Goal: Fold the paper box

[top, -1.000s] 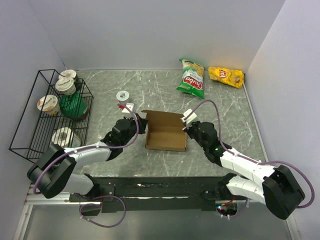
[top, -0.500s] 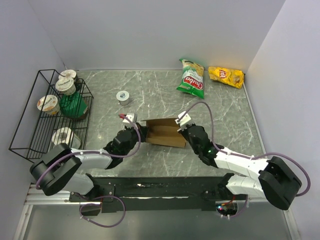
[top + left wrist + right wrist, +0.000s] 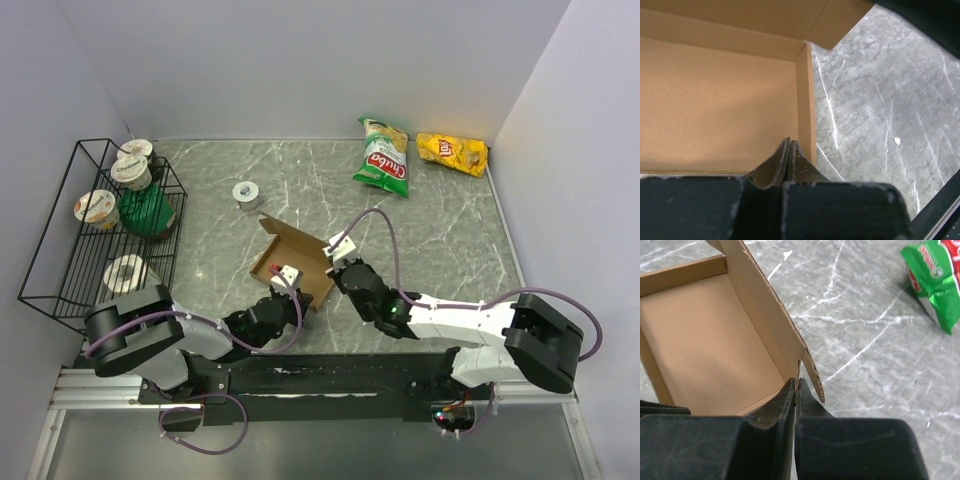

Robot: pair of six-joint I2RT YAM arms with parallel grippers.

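Observation:
The paper box [image 3: 292, 252], plain brown cardboard with its flaps up, lies open and skewed near the table's front middle. My right gripper [image 3: 327, 270] is at its right side. In the right wrist view the right gripper [image 3: 796, 383] is shut on the thin edge of the paper box's [image 3: 705, 340] side wall, beside a loose tab. My left gripper [image 3: 285, 288] sits at the box's near edge. The left wrist view has the left gripper [image 3: 790, 143] pressed shut over the floor of the box [image 3: 715, 100], close to a corner, with nothing visible between the fingers.
A green snack bag [image 3: 383, 158] and a yellow one [image 3: 452, 152] lie at the back right. A black wire rack [image 3: 60, 262] with cups stands at the left. A small round tub [image 3: 245, 193] sits behind the box. Grey marble table [image 3: 440, 240] surrounds it.
Both arms have drawn back toward the near edge. The box has slid to the left and turned askew. Both grippers stayed shut.

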